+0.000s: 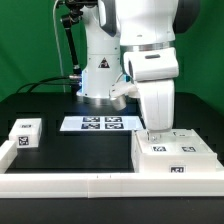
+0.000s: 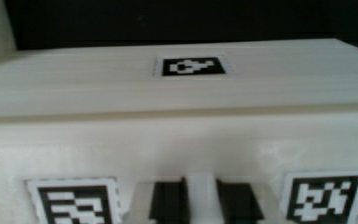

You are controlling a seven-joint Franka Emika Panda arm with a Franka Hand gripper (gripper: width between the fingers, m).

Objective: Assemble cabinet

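Rails [image 1: 80, 181] of white edge the near side of the black table [image 1: 60, 152]. Just behind them, at the exterior view's right, lies the cabinet [image 1: 178, 155], a broad white block with tags on top, probably set against the rails so it sits square. The gripper [image 2: 197, 188] stands down at its far edge with its fingers nearly together, holding a slim white handle between them. A small box [image 1: 25, 134] sits well apart at the left, and the marker board [image 1: 100, 124] lies beyond.
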